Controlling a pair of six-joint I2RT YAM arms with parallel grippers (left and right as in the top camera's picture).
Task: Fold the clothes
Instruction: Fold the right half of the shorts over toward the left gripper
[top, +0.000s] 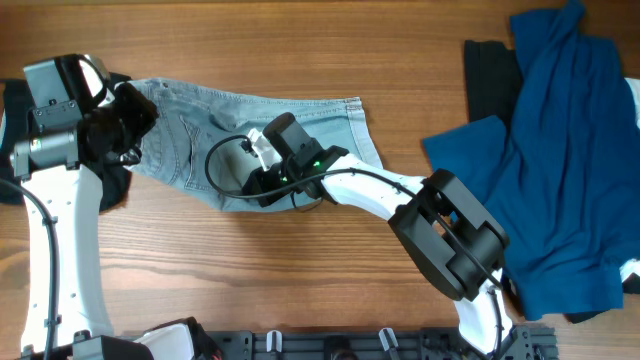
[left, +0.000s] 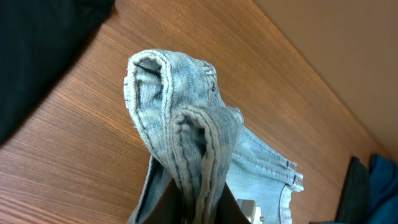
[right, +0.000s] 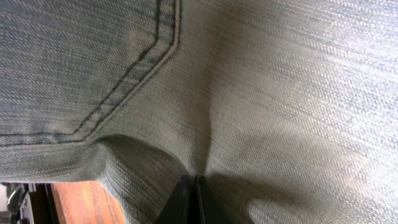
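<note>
Shorts (top: 250, 115) lay across the table (top: 300, 280), left of centre. The left gripper (left: 200, 210) was clenched on one bunched end, and the right gripper (right: 196, 198) pinched a fold at the near edge. Folding looked barely begun. The next move, I judged, called for carrying one held end over the other with both grips firm. A navy garment (top: 560, 160) waited at the right.

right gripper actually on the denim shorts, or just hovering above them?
Touching. The right wrist view shows the denim shorts pinched between the closed fingertips of the right gripper, the fabric puckering into a crease where they meet.
</note>
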